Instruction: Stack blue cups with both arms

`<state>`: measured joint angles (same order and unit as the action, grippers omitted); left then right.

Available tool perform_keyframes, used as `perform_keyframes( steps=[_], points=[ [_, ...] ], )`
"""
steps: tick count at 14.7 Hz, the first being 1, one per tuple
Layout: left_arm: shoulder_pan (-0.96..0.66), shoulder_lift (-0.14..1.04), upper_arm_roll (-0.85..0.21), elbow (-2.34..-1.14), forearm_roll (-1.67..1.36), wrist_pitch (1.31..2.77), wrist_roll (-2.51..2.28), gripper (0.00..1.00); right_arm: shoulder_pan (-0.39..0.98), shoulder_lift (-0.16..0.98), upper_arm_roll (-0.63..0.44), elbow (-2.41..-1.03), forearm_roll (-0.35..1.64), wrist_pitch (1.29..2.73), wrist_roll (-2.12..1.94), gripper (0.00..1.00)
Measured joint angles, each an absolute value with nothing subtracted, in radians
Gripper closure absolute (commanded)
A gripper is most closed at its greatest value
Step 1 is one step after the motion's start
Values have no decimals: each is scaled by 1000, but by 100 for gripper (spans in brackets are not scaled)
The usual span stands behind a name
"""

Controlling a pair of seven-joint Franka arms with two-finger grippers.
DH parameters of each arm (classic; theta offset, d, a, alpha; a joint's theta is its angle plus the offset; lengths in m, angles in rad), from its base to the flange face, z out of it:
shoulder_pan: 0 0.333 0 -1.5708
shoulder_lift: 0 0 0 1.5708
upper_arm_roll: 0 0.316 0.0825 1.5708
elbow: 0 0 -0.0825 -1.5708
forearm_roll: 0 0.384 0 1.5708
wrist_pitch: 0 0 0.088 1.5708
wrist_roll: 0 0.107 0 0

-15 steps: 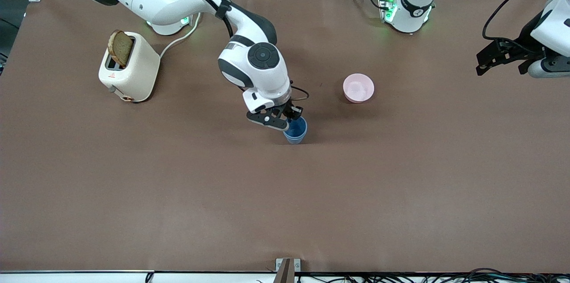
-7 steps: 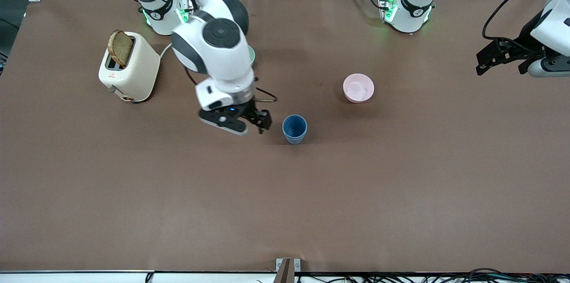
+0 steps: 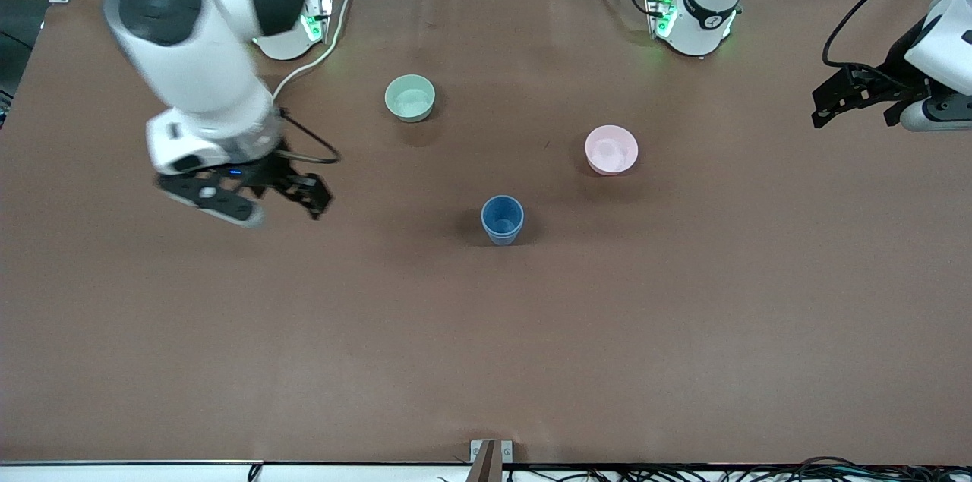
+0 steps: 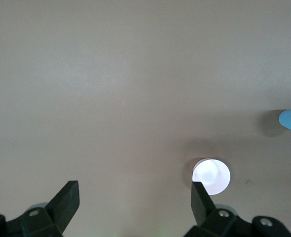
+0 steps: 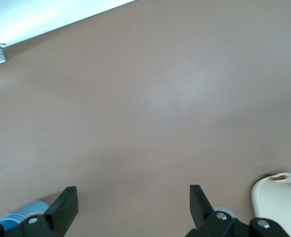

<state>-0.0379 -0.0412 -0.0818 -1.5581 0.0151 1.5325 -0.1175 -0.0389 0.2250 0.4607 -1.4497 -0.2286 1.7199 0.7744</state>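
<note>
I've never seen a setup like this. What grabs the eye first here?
Probably the blue cups, nested upright mid-table, with the pink bowl and green bowl farther from the front camera. The right gripper hangs open toward its arm's end; the left gripper waits open at the table's edge.

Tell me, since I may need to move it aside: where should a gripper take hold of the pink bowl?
Probably by the rim of the pink bowl, from straight above, one finger inside and one outside. It sits upright, open side up, low and wide, with nothing touching it.
</note>
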Motion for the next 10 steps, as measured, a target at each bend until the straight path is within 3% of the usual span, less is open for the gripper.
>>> perform_keyframes(
  steps=[5, 10],
  points=[
    [-38, -42, -82, -1552, 15, 1534, -117, 0, -41, 86, 184, -1450, -108, 1578, 352, 0],
    [-38, -43, -82, -1545, 15, 1534, -117, 0, -40, -15, 2, -1452, -80, 1446, 44, 0]
  ],
)
